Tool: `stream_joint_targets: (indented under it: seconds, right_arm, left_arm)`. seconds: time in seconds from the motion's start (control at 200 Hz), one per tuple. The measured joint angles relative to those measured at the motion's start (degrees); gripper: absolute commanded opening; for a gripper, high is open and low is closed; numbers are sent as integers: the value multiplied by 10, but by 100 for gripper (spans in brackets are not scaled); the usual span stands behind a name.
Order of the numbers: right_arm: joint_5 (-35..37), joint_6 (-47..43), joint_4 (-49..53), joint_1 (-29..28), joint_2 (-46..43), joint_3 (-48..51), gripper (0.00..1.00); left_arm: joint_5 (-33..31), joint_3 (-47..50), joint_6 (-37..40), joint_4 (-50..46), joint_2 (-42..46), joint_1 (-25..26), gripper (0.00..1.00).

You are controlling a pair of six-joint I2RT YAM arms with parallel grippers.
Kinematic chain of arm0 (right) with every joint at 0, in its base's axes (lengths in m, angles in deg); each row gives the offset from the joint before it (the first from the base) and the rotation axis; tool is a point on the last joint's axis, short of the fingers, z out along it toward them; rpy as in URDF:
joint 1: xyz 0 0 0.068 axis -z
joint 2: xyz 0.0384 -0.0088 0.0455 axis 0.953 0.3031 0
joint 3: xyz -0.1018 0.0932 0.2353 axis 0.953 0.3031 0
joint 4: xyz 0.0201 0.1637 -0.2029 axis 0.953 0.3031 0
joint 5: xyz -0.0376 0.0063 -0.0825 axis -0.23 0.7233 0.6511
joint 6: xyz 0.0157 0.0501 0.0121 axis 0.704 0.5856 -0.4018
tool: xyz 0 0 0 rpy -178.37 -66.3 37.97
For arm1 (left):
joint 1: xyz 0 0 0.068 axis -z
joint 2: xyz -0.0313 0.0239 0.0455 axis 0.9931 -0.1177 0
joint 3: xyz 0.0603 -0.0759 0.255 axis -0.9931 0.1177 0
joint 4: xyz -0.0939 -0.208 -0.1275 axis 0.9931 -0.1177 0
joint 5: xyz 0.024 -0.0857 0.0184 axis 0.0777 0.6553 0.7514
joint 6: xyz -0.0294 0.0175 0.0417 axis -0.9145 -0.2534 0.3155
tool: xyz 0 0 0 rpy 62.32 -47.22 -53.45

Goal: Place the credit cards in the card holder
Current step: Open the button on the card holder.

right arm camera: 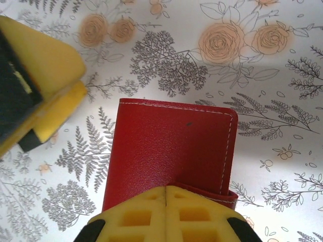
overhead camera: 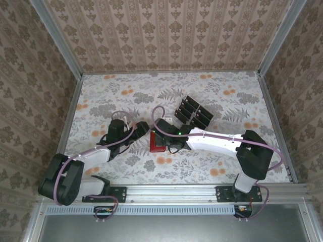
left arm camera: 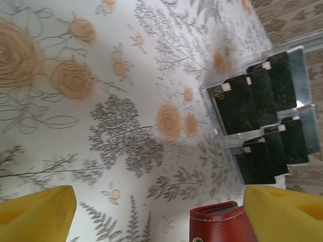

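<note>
Left gripper (left arm camera: pixel 160 209) first: it's wide open w/ nothing in it. Its yellow fingers (left arm camera: pixel 35 214) sit far apart at the two bottom corners of the left wrist cam, mostly bare floral table (overhead camera: pixel 101 101) between them. One corner of the red card holder (right arm camera: pixel 171 146) pokes in between the fingers, right up beside one of them and well clear of the other. Can't tell if that finger actually touches it.

Next over, the card holder is held folded shut above the table by the right gripper, tab wrapped round its near corner. From above it's tucked between the two gripper heads, approx mid-table.

Right gripper (right arm camera: pixel 166 199): pads pressed tight together, barely a gap. Its tips sit over the holder's near edge, so the red cover stretches straight out ahead of them. They're pinching that edge, which is hidden under the pads.

Furthest right, the credit cards (left arm camera: pixel 252 101): black, standing in rows in a clear tiered rack (left arm camera: pixel 304 60), ahead of the left gripper and past the holder, apart from both grippers.
</note>
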Motion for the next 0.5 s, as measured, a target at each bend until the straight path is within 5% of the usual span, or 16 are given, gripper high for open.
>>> stream_joint_targets:
  seconds: [0.5]
  right_arm:
    - [0,0,-7,7,-3,-12,0]
  left_arm:
    - [-33,44,-94,188,-49,76,79]
